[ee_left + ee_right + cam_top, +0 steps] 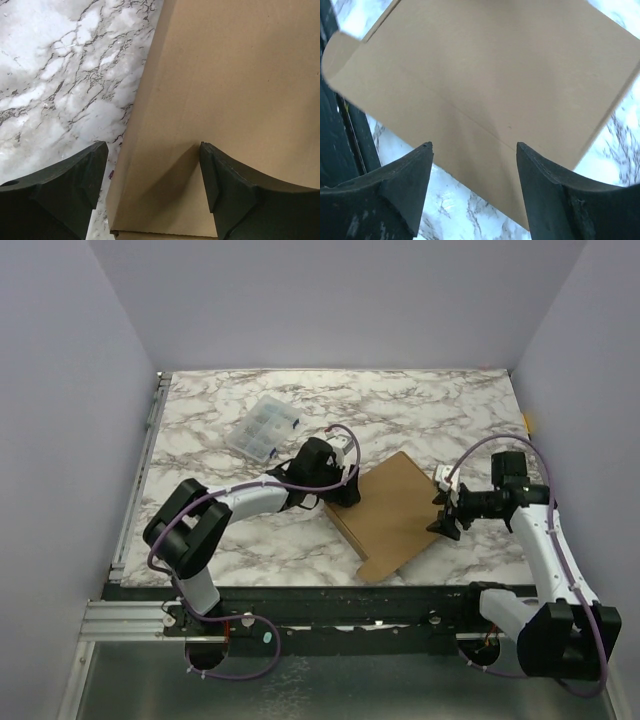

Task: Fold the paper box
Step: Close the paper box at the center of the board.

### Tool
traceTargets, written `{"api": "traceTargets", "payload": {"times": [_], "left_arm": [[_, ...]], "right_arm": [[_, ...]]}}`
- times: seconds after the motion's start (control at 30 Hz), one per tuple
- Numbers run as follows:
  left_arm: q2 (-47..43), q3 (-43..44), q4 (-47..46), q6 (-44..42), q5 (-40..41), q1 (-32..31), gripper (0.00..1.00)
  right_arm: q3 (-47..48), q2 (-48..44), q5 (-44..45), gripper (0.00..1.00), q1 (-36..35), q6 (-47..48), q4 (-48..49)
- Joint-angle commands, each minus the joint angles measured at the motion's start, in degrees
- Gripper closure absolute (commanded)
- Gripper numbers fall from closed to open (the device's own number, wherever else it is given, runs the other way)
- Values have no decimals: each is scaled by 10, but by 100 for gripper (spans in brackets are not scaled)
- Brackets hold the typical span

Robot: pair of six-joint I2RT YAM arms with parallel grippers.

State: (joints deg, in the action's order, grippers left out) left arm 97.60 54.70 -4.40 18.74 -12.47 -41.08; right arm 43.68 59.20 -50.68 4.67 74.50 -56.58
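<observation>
On the veined marble worktop, the smooth brown cardboard paper box lies flat between left tool and right tool, both spread wide, gripping nothing.

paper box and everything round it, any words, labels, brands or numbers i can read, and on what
No text can be read in any view.
paper box: plain brown cardboard, no print showing, even close up in both wrist views.
clear plastic case: no label visible; too small to rule out fine markings.
</observation>
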Motion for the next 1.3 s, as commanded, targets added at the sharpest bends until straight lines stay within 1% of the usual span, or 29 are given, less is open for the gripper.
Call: {"api": "traceTargets", "payload": {"times": [0.0,0.1,0.17,0.27,0.33,0.37,0.4,0.43,0.47,0.57,0.67,0.77,0.87,0.93,1.0,1.1,1.17,1.27], "left_arm": [[34,12,42,-19,-1,-9,24],[50,-2,43,3,20,-13,29],[50,-19,43,19,42,-13,31],[31,-55,41,42,77,-11,34],[9,-88,24,70,92,-6,36],[-3,-108,13,86,102,-3,37],[-17,-128,2,105,112,0,39],[-33,-149,-15,125,118,5,41],[-50,-172,-31,149,120,9,42],[-97,-234,-84,217,147,14,44],[-124,-286,-144,284,149,16,45],[-129,-315,-212,342,140,15,47],[-127,-326,-248,371,132,15,48],[-128,-328,-260,383,129,15,48],[-130,-327,-264,388,126,15,48],[-127,-326,-273,396,118,14,48],[-122,-325,-279,400,106,14,48],[-111,-321,-295,406,93,13,48]], "right_arm": [[33,13,21,28,27,-284,81],[50,48,15,25,70,-353,97],[68,86,-14,23,139,-375,96],[105,162,-46,23,220,-363,72],[123,206,-60,21,251,-357,62],[128,226,-66,17,257,-354,57],[132,246,-73,13,259,-353,53],[133,257,-83,5,258,-353,51],[137,265,-87,1,258,-351,48],[149,287,-109,0,254,-369,58],[159,326,-128,0,229,-400,72],[174,386,-162,0,188,-438,80],[181,440,-192,0,148,-488,101],[170,463,-211,0,138,-544,149],[157,486,-216,3,130,-601,193],[126,514,-252,7,127,-674,262],[92,515,-265,8,116,-736,336],[52,500,-245,9,90,-803,441]]}}
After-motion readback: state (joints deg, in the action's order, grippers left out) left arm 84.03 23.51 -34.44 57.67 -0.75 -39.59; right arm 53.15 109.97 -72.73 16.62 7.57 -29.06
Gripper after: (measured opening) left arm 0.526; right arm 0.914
